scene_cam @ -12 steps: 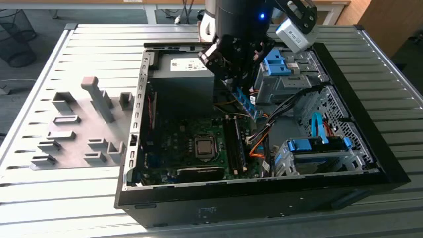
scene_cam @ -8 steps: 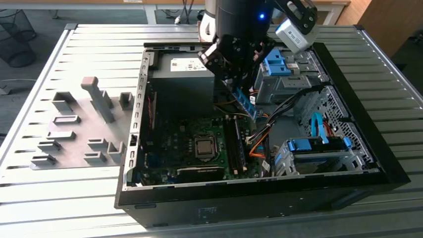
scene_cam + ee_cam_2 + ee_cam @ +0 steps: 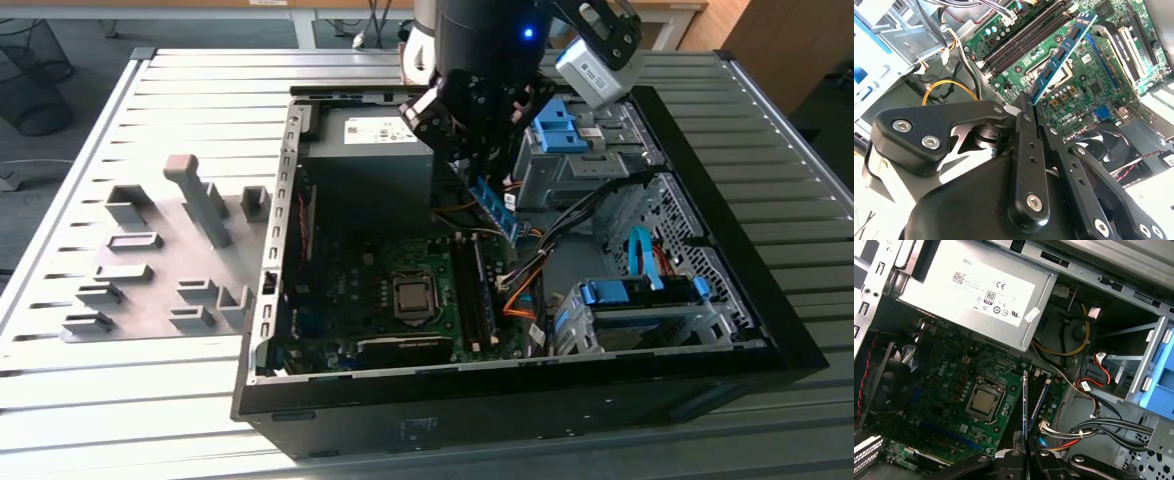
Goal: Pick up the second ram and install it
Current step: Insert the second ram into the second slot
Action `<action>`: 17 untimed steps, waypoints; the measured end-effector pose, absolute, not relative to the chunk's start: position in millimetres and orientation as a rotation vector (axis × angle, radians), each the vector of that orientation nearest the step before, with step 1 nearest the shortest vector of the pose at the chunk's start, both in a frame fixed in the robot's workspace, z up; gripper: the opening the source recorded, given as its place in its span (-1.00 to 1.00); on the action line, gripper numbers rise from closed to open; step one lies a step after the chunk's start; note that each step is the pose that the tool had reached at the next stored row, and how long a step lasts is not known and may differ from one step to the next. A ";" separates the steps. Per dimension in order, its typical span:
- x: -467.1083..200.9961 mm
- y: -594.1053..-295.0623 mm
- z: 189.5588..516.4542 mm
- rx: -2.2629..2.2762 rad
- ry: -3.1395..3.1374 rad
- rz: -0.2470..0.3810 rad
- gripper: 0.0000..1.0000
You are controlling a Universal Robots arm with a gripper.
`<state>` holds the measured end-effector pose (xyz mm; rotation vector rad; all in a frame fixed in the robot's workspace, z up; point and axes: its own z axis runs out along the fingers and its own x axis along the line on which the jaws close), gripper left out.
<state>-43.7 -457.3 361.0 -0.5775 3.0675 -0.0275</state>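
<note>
The claw (image 3: 1026, 102) is clenched on the second ram (image 3: 1061, 52), which hangs edge-down above the motherboard (image 3: 949, 390) inside the open computer case (image 3: 787, 330) on the bench (image 3: 160, 390). The carrying step looks underway; seating calls for lining the stick up squarely over the memory slots (image 3: 1024, 37).

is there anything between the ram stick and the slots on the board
Nothing. In the second wrist view the ram, held by the gripper, hangs above the motherboard with bare air before the slots.
</note>
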 end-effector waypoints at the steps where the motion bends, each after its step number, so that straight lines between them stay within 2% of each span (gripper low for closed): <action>1: -43.7 -457.3 361.0 -0.576 3.068 -0.028 -0.72; 17: -43.7 -457.3 362.1 -0.571 3.069 -0.028 -0.72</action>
